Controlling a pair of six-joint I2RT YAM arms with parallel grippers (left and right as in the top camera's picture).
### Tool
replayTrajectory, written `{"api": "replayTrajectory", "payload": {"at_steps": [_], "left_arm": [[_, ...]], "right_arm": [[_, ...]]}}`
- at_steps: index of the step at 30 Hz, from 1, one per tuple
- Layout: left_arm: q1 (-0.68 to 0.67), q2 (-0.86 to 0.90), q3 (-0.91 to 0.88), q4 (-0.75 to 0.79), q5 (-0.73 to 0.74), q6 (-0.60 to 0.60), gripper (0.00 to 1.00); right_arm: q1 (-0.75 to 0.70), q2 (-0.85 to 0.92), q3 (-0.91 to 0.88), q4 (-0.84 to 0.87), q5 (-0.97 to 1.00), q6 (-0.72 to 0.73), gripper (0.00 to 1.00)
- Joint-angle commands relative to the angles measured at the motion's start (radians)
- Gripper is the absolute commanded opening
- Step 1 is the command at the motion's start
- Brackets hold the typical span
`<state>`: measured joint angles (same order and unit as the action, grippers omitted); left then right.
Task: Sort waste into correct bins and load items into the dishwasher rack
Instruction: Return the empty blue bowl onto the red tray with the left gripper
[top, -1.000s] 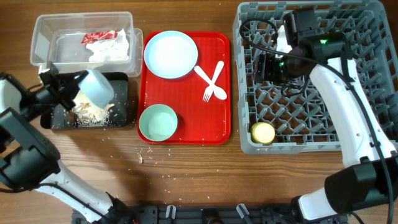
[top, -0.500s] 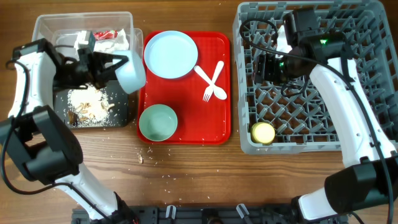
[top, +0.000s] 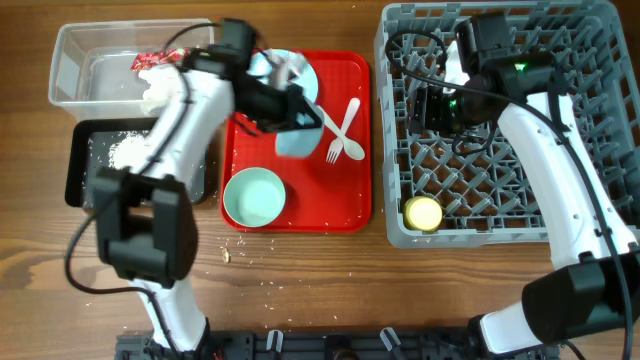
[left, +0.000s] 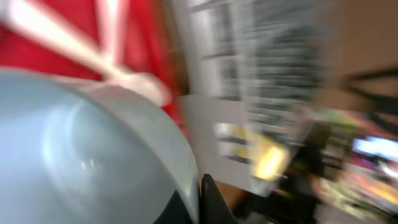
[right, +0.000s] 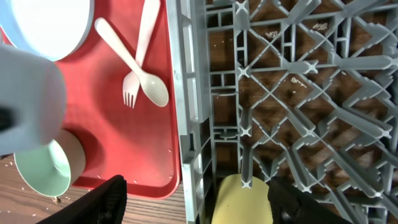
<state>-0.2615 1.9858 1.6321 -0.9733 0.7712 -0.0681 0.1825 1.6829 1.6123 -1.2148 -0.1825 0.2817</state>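
Observation:
My left gripper (top: 292, 108) (left: 198, 205) is shut on the rim of a pale blue bowl (top: 298, 138) (left: 81, 155) and holds it above the red tray, in front of the pale blue plate (top: 308, 78). A mint bowl (top: 253, 197) and the white fork and spoon (top: 340, 130) lie on that tray. My right gripper (top: 432, 105) (right: 199, 202) is open and empty above the grey rack (top: 590, 120), which holds the yellow cup (top: 423, 213) (right: 242, 199). The clear tub (top: 75, 70) holds the wrapper (top: 150, 60) and tissue (top: 165, 90). The black tray (top: 78, 160) holds food scraps (top: 125, 150).
The red tray (top: 350, 205) lies between the bins and the rack. Crumbs (top: 240, 255) are scattered on the wooden table in front of it. The left wrist view is badly blurred.
My left arm has swung right with the pale blue bowl, from over the black tray, past the tub, to above the red tray. The right arm has not moved.

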Motion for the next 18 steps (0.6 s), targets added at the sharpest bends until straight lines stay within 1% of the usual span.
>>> {"api": "replayTrajectory", "payload": {"at_steps": [1, 2, 5, 6, 10, 11, 13, 14, 16, 18], "left_arm": [[-0.141, -0.012, 0.008, -0.003, -0.571, -0.151, 0.04], [-0.187, -0.006, 0.003, -0.005, -0.669, -0.181, 0.04], [-0.274, 0.018, -0.012, 0.005, -0.794, -0.206, 0.04], [-0.294, 0.029, -0.015, 0.005, -0.814, -0.206, 0.04], [-0.313, 0.064, -0.016, 0.006, -0.818, -0.206, 0.05], [-0.313, 0.066, -0.016, 0.009, -0.818, -0.206, 0.12], [-0.312, 0.066, -0.016, 0.029, -0.818, -0.206, 0.33], [-0.312, 0.066, -0.016, 0.042, -0.818, -0.206, 0.38], [-0.307, 0.065, -0.014, 0.053, -0.818, -0.206, 0.41], [-0.285, 0.054, 0.008, 0.037, -0.813, -0.238, 0.42]], "right_arm": [[0.003, -0.019, 0.016, 0.002, 0.007, -0.019, 0.75], [0.003, -0.019, 0.016, 0.002, 0.007, -0.019, 0.74], [0.003, -0.019, 0.016, 0.002, 0.006, -0.019, 0.75], [0.003, -0.019, 0.016, 0.002, 0.006, -0.019, 0.75], [0.003, -0.019, 0.016, 0.002, 0.007, -0.019, 0.75], [0.003, -0.019, 0.016, 0.002, 0.006, -0.019, 0.74], [0.003, -0.019, 0.016, 0.003, 0.006, -0.019, 0.75], [0.003, -0.019, 0.016, 0.005, 0.006, -0.019, 0.75], [0.003, -0.019, 0.016, 0.01, 0.006, -0.018, 0.75], [0.003, -0.019, 0.016, 0.023, -0.01, -0.014, 0.74]]}}
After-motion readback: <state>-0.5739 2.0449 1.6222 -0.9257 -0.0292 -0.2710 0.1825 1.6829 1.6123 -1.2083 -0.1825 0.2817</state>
